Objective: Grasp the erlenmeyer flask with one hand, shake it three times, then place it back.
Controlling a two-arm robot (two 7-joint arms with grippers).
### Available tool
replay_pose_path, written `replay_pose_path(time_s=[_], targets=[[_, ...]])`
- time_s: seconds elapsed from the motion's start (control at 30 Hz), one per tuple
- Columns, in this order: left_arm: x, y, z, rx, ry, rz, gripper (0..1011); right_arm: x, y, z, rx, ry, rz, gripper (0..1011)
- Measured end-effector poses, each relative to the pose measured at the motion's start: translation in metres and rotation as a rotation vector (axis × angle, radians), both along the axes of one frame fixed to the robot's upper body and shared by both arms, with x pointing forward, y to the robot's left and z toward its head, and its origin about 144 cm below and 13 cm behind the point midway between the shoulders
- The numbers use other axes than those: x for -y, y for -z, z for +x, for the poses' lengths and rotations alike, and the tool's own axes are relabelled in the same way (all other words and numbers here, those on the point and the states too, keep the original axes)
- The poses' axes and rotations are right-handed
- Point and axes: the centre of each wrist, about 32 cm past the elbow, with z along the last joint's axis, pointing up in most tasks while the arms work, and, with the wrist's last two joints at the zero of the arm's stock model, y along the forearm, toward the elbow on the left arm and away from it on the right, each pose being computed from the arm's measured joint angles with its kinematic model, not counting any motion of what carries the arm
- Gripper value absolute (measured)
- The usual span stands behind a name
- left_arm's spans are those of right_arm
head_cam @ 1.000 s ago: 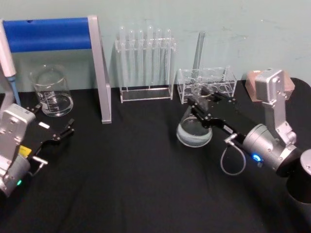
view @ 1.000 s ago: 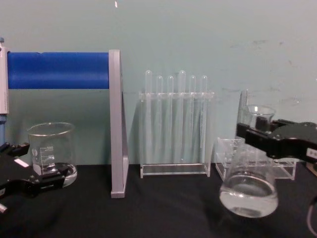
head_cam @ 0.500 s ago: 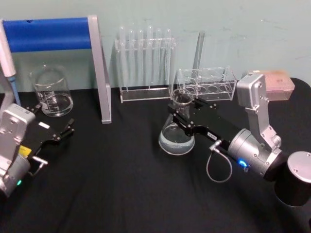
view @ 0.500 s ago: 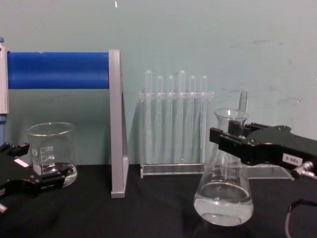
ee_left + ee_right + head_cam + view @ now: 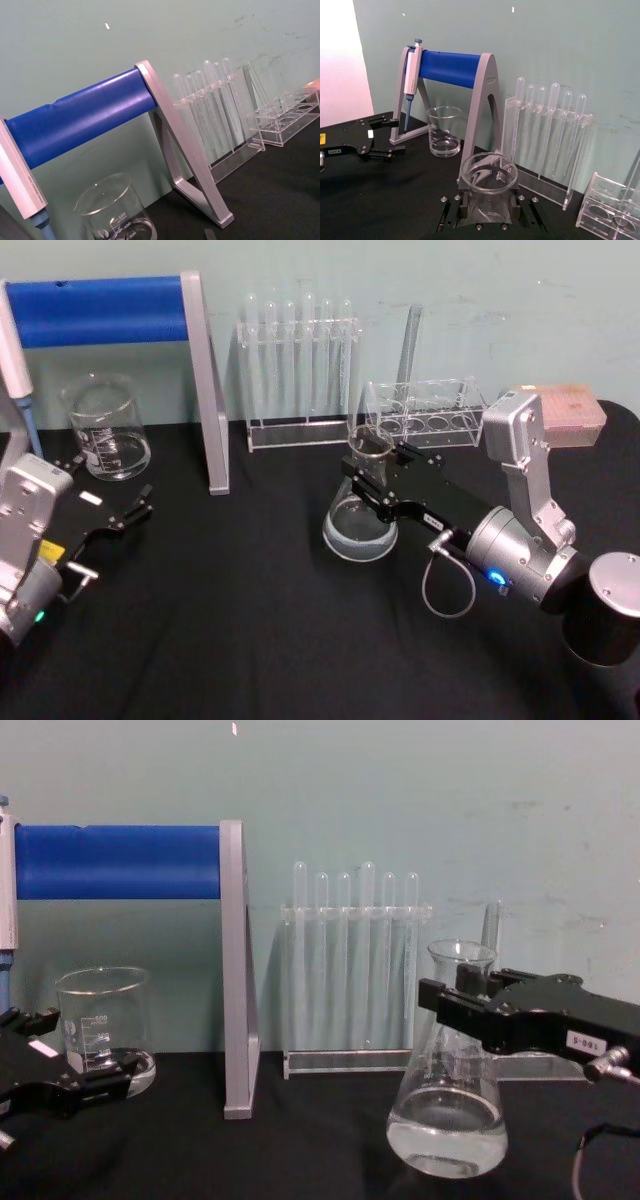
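Clenching my right jaws across the neck of the erlenmeyer flask (image 5: 447,1120), I hold it upright, long axis vertical, its liquid-filled base low over the desk (image 5: 250,620) before the test tube rack (image 5: 300,370); whether it touches I cannot tell. My left jaws lie released, parked by the beaker (image 5: 105,430), so any shake falls to my right arm (image 5: 520,550).

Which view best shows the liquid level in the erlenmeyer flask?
Chest view: the erlenmeyer flask is side-on, liquid line clear in the base, right gripper shut on its neck. Head view shows it from above, level harder to read. Right wrist view looks down onto its mouth. Left gripper sits open by the beaker.
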Motion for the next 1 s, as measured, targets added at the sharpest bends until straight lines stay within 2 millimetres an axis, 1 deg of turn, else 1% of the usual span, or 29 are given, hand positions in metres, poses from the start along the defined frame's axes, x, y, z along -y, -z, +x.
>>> replay_pose_path(time_s=[0.27, 1.0], targets=[[0.0, 0.0, 0.0, 0.0, 0.0, 0.0, 1001, -0.001, 0.003, 0.001, -0.007, 0.003, -0.002, 449], [0.0, 0.0, 0.0, 0.0, 0.0, 0.0, 1001, -0.006, 0.02, 0.001, -0.036, -0.005, -0.004, 449]])
